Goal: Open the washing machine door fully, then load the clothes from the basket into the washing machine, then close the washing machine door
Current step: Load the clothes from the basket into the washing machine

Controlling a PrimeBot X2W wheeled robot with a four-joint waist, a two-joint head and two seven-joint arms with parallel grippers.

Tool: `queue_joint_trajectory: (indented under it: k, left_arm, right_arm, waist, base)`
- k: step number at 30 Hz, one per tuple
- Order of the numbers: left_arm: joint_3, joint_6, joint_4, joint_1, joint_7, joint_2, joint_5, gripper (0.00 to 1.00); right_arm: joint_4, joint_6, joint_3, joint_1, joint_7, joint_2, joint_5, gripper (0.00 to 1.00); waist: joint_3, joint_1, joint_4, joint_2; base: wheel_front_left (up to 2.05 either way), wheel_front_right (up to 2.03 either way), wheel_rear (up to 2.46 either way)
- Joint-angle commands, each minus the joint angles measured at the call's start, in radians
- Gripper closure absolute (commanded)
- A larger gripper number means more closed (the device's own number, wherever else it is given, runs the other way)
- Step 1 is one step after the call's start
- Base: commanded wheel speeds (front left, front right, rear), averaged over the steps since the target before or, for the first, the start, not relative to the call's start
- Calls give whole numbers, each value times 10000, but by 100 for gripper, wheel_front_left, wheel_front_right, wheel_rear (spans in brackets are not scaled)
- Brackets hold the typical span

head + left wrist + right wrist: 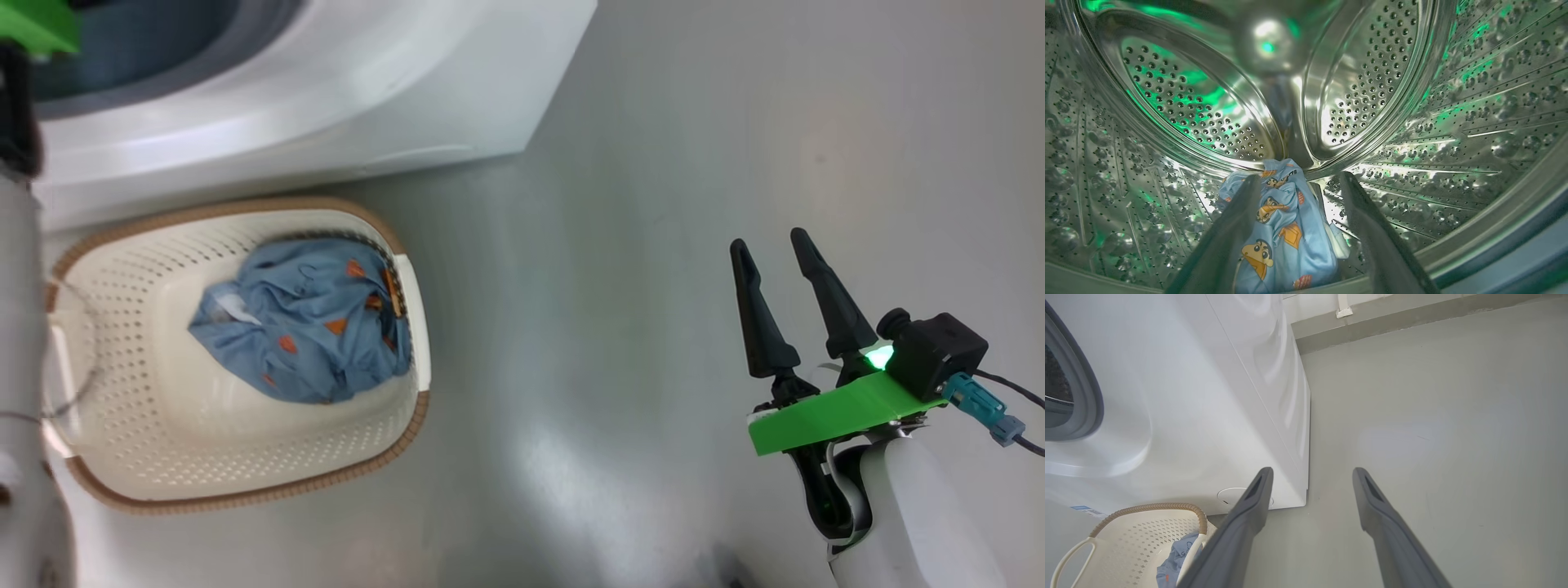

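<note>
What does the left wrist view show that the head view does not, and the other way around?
Left wrist view, not head view: the steel drum from inside, with a blue garment lying in it between the spread left fingers.
Head view, not left wrist view: the basket on the floor with more blue clothes in it, the washing machine seen from outside as a white front, and the open right fingers.
Both: the washing machine, and light blue fabric with orange prints.

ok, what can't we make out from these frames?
- Head view: whether the clothes in the basket are one piece or several; folds hide it.
- Left wrist view: whether the left gripper touches the garment in the drum; fingers blurred.
- Right wrist view: blue label text, too small.
</note>
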Motion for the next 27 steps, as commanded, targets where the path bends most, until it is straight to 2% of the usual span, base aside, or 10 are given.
queue_joint_trajectory:
  k: [1,16,27]
  left_arm:
    - [147,105,-531,540,-54,361,-37,0]
    - [497,209,-2472,3674,-56,-158,-197,0]
    - [761,541,-4920,6474,-56,-580,146,0]
  right_arm:
    - [-139,16,170,337,-74,34,2,0]
    - [118,16,98,774,-74,34,-111,0]
    - [288,16,82,1259,-74,34,-142,0]
  waist:
    - [-509,0,206,-1]
    - [-2058,0,516,-1]
    - [-3355,0,657,-1]
  base:
    - [0,0,0]
    - [0,0,0]
    - [0,0,0]
